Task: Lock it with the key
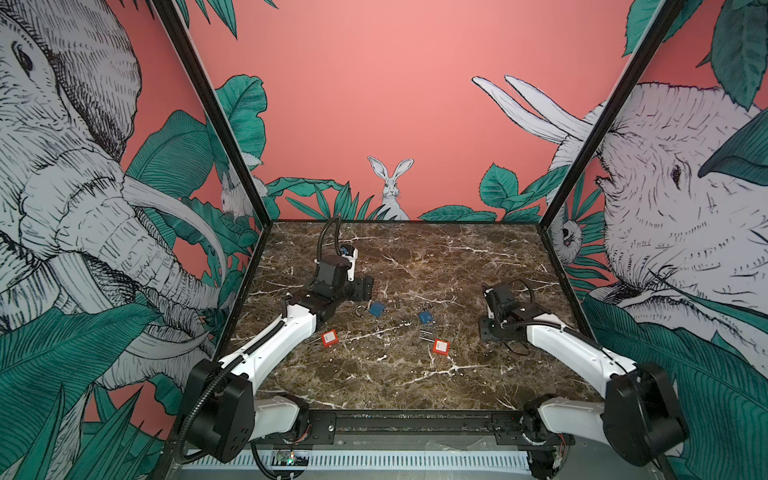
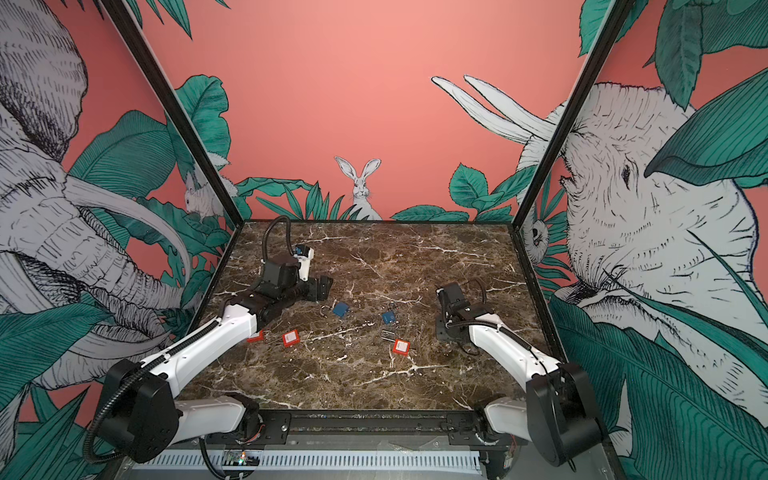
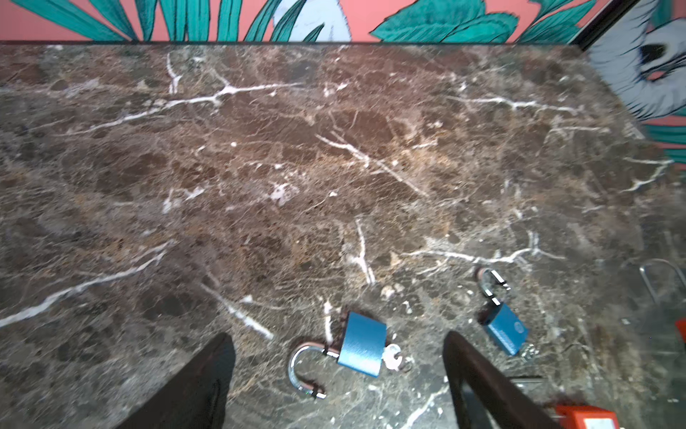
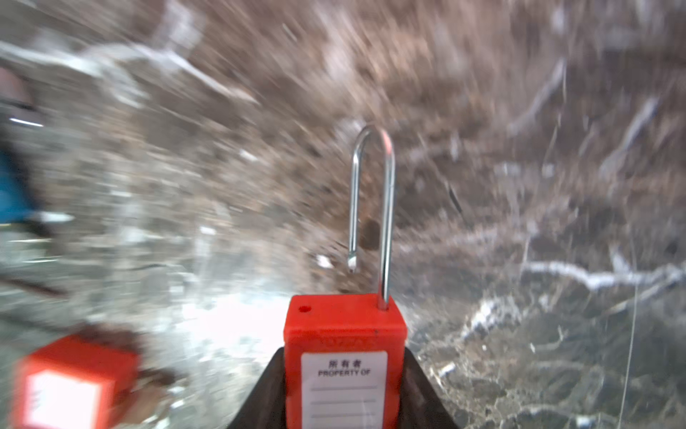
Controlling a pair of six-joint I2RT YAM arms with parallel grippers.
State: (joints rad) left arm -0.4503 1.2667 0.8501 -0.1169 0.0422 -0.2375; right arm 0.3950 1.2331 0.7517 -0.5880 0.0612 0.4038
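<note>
even, fairly bright light, soft shadows. right wrist view: heavy motion blur across the marble table (image 4: 519, 371), white glare patch, only the red padlock (image 4: 343, 353) sharp. left wrist view soft at edges. both top views warp at borders.

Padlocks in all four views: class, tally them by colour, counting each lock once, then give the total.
Blue padlocks: 2
Red padlocks: 4 (one gripped, one partly hidden)
Total: 6
</note>
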